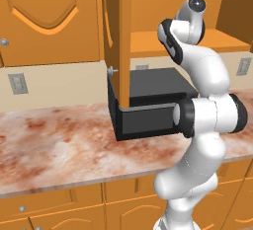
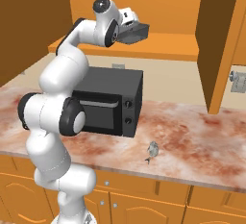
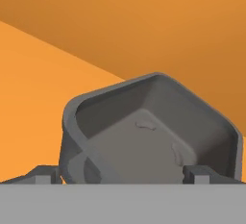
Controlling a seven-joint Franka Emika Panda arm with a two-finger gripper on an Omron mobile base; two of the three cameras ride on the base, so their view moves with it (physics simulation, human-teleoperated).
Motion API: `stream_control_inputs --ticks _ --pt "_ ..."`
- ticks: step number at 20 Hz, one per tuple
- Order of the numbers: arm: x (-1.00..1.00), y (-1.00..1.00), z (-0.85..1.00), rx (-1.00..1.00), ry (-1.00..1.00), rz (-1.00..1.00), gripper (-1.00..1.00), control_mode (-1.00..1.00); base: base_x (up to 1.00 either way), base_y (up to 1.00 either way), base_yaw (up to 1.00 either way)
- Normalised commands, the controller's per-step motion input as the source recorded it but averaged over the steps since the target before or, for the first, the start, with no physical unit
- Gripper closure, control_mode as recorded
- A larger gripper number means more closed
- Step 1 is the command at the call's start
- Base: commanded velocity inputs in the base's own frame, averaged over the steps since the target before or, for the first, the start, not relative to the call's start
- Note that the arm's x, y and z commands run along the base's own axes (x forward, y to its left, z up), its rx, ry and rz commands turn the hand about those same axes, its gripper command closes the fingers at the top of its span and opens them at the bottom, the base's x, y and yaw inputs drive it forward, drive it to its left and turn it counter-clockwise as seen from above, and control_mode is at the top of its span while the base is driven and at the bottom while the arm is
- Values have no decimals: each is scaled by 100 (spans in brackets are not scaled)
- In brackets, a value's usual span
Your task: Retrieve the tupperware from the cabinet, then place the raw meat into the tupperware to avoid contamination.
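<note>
Visible in the hand view: both fingertips [image 3: 199, 174]. Too small to identify: grey lump [image 2: 153, 151] on the counter [image 2: 192, 141].

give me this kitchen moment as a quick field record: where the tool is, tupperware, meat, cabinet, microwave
tool: raised at the open cabinet shelf, jaws wide, one tip outside the tupperware's wall, the other over its inside
tupperware: grey container at the tool, tilted; whether it is lifted off the shelf cannot be told
raw meat: small grey piece lying on the marble counter, in front of the microwave's right corner
cabinet: door swung open
microwave: black box on the counter below the shelf, door shut
task stage: tupperware not yet out of the cabinet
</note>
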Motion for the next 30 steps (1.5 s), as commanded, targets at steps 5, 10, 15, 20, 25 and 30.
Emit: stream_control_inputs --ticks 5,10,15,20,25,30 --pt "5 0 -6 0 0 0 -100 -100 0 0 0" --pt "9 -1 -8 0 0 0 -100 -100 0 0 0" --pt "12 0 -6 0 0 0 -100 -100 0 0 0" --pt "9 0 -6 0 1 0 100 -100 0 0 0" --pt "1 0 -1 0 1 0 100 -100 0 0 0" --pt "0 0 0 0 0 0 100 -100 0 0 0"
